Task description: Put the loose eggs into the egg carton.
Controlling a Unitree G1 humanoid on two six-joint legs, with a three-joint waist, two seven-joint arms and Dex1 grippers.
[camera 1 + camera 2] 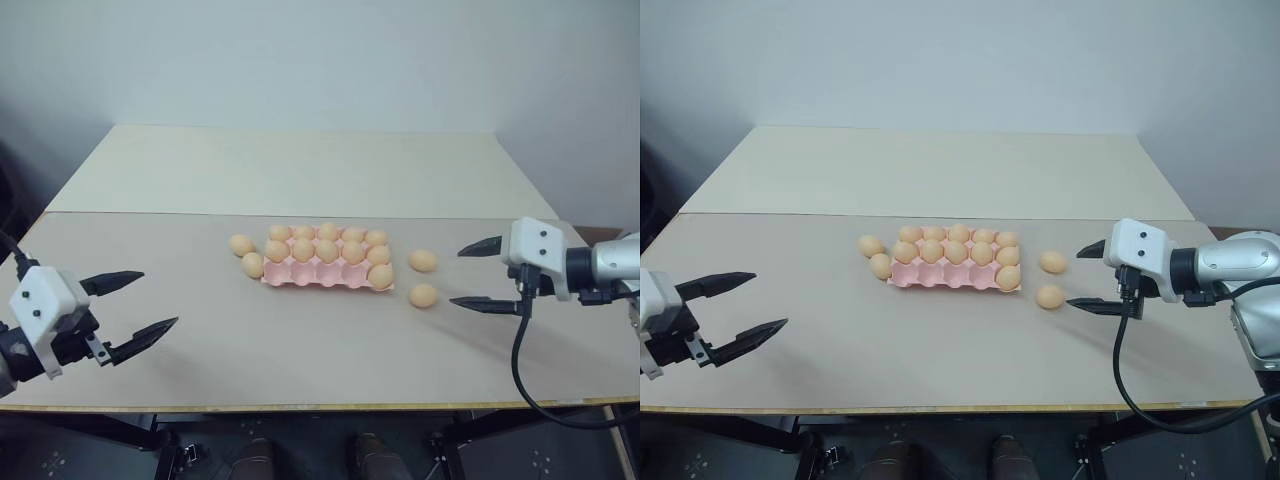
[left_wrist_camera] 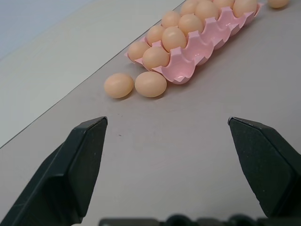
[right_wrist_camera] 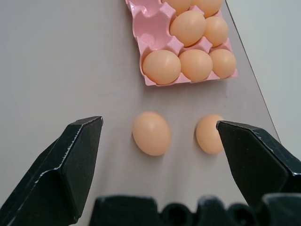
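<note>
The pink egg carton lies at the table's middle, with several eggs in its back two rows and one egg in the right end of the front row. Two loose eggs rest against its left end. Two more loose eggs lie just to its right. My right gripper hovers open right beside that pair, fingers pointing at them; its wrist view shows both eggs between the fingers. My left gripper is open near the front left, well short of the left pair.
A second, paler table adjoins behind the grey one. A black cable loops below my right gripper over the front edge. A white wall stands behind.
</note>
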